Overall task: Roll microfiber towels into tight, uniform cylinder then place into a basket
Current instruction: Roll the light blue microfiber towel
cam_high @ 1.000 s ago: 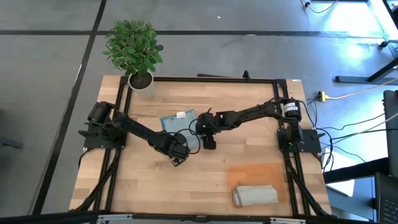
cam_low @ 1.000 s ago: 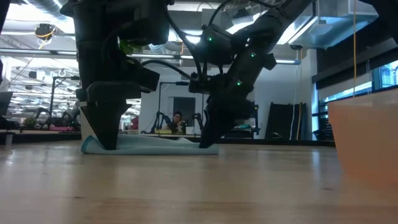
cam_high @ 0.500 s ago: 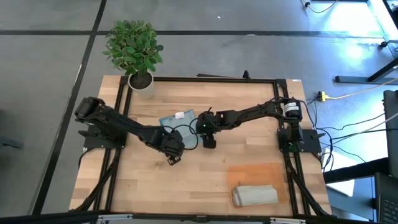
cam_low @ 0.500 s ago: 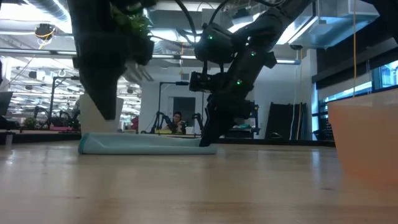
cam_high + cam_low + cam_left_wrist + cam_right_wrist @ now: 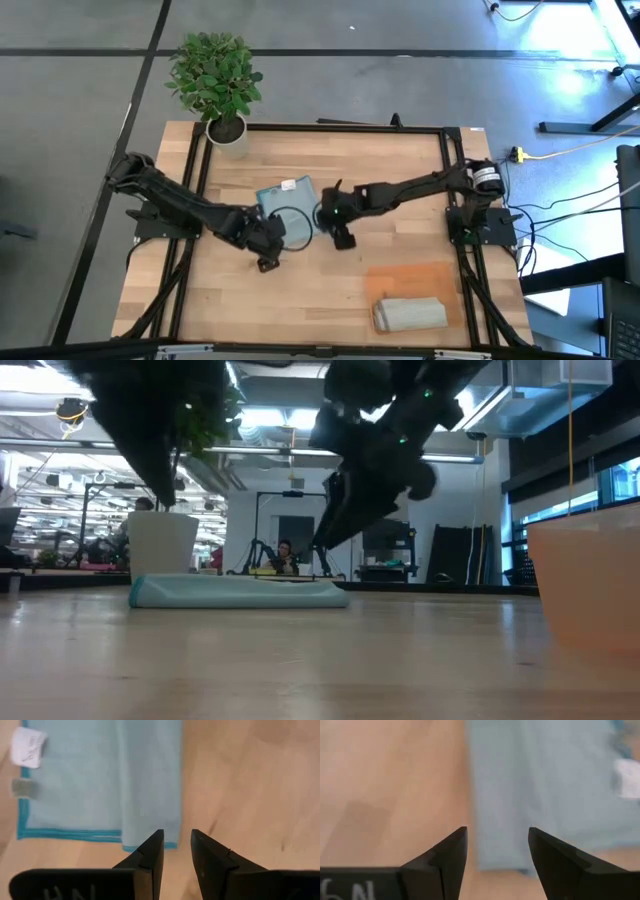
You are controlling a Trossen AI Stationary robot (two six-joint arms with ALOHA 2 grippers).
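- High view: the pale blue towel (image 5: 283,196) lies flat and folded near the table's middle, well apart from the orange-brown basket (image 5: 412,280) at the front right. A grey-beige towel (image 5: 410,313), already rolled, sits at the basket's front edge. The left gripper (image 5: 264,243) hangs just off the blue towel's front left corner and the right gripper (image 5: 341,228) just off its right side; neither holds anything. A potted plant (image 5: 217,80) stands at the back left corner.
- Low view: the blue towel (image 5: 238,593) is a thin, limp slab on the table (image 5: 300,660), with both arms lifted clear above it. It looks soft and light, so I judge it will sag and unroll unless pressed along its whole width.
- Left wrist view: the left gripper (image 5: 177,851) shows its fingers narrowly parted and empty, above the teal-stitched hem of the blue towel (image 5: 100,780). A white label (image 5: 29,743) sits partway along a far edge. That doubled hem looks like the best place to pinch and start the roll.
- Right wrist view: the right gripper (image 5: 497,851) stands moderately wide and empty, with the blue towel (image 5: 545,795) ahead, matte and smooth. The cloth should grip well, not slip.
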